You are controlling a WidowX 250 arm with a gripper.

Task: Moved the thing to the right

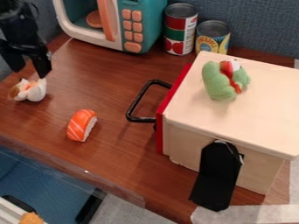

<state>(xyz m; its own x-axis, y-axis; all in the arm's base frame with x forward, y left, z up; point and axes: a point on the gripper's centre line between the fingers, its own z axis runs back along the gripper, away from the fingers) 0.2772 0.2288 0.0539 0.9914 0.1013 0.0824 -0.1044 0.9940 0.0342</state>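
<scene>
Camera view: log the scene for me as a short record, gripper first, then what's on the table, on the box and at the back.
gripper: black gripper, upper left, open, over the white-and-orange toy
table: brown surface; sushi toy lies between that toy and the box
box: cream box, right side, black handle facing left
on box: green toy
back: toy microwave, two cans right of it

Tall can point(182, 9): red-and-green label point(177, 33), fine print illegible. Short can point(213, 29): yellow-and-blue label point(210, 45), curved lettering. Numbers: none legible.
</scene>
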